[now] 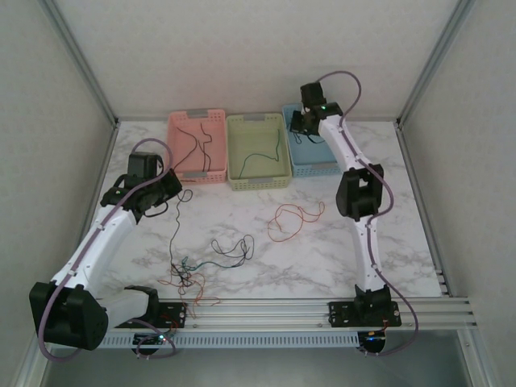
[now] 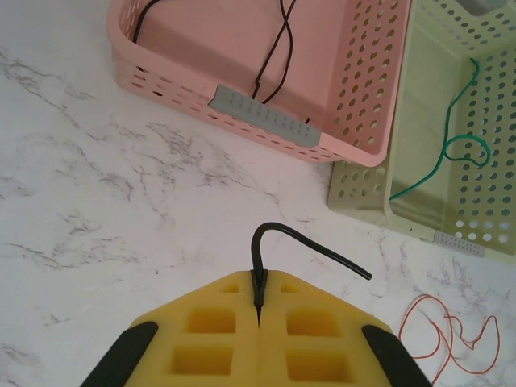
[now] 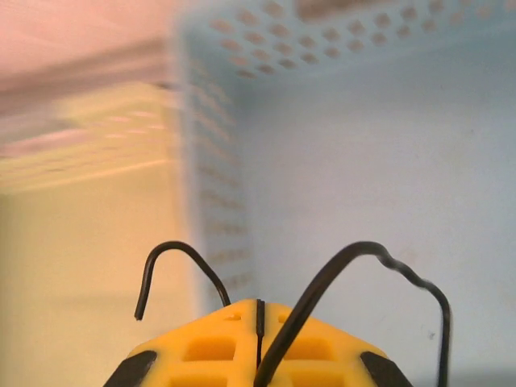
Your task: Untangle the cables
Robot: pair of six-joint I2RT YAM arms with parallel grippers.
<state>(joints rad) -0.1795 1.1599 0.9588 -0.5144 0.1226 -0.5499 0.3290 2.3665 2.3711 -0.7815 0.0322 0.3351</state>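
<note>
From above, the marble-patterned table (image 1: 322, 258) carries three perforated plastic baskets in a row at its far edge: pink basket (image 1: 196, 147), pale green basket (image 1: 258, 151) and blue basket (image 1: 310, 165). The cables lie scattered in front of them. A tangle (image 1: 187, 278) of black, green and orange-red strands sits near the left arm's base, a black squiggle (image 1: 234, 248) just beside it, and an orange-red loop (image 1: 292, 222) well apart in the open middle. The left gripper (image 1: 165, 192) hovers in front of the pink basket, and a black strand (image 1: 173, 234) runs from it toward the tangle. The right gripper (image 1: 300, 122) is over the blue basket's far end. Bare marble lies right of the loop

The left wrist camera gives the grip itself: yellow fingers (image 2: 210, 339) with square recesses, pressed tight on the black strand (image 2: 278, 230), which arches stiffly out of the seam. It also shows crossed black wires (image 2: 278, 48) in the pink basket, a green wire (image 2: 451, 149) curling in the pale green one, and a grey strip (image 2: 262, 117) on the pink rim

The right wrist camera looks into the blue basket (image 3: 363, 145), with smooth floor and holed walls. Its fingers are clamped on a second black wire (image 3: 355, 254), both ends arching upward
</note>
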